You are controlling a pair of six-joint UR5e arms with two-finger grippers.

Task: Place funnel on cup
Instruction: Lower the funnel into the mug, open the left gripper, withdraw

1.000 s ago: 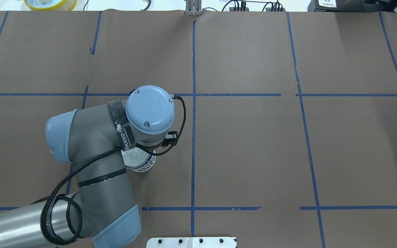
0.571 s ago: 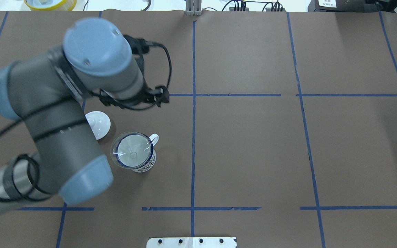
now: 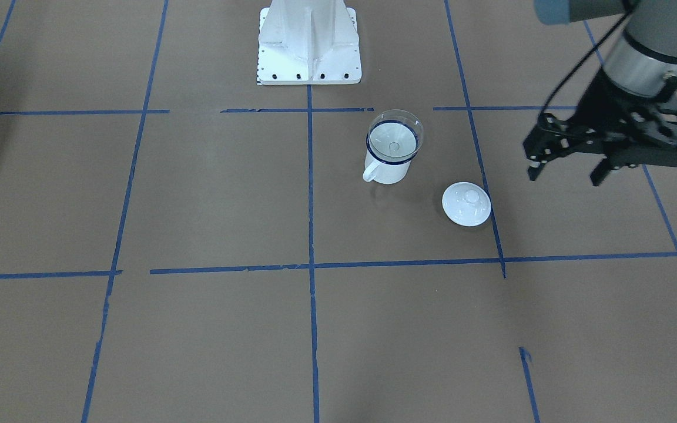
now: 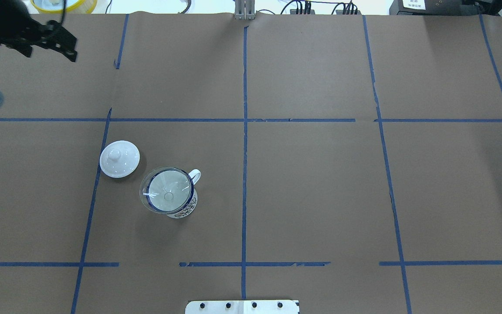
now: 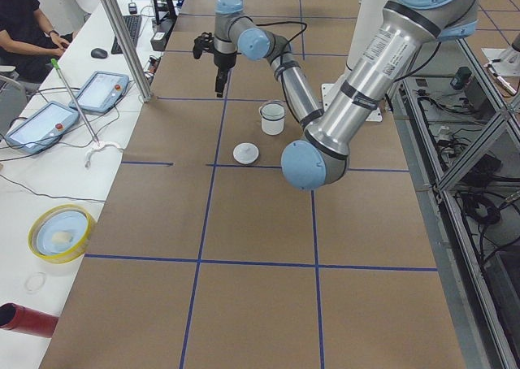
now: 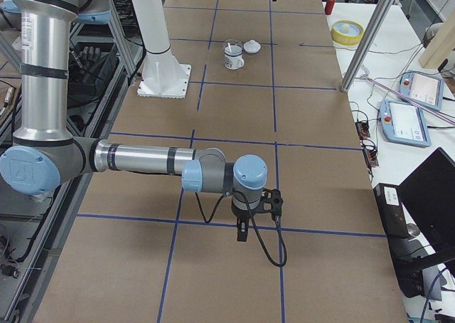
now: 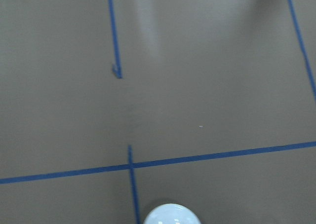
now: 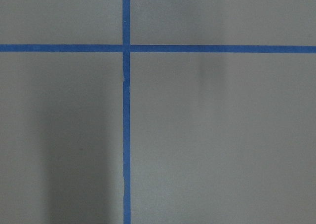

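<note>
**Funnel seated in the mug, my left gripper clear of it**

The small clear plastic funnel sits spout-down in the white enamel mug with the thin dark blue rim. Its wide cone rests on that rim, and its lip shows just above it. The cone is about as wide as the mouth, so I judge that the rim alone carries it and the spout hangs free inside. From how it lies, I take the placing as done. The mug stands upright left of the table's middle, its loop handle pointing right and away from me.

My left gripper hangs over the far left corner, well apart from the mug, with its jaws spread wide and nothing between them. That leaves the funnel untouched. My right gripper hovers low over the right end of the table, far from everything. It shows only from the side, but I can tell that its jaws stand wide open.

A round white knobbed lid lies flat just left of the mug, a little farther off and not touching it. Everything rests on brown paper gridded with blue tape. Nothing crowds the mug, and only the lid is near.
</note>
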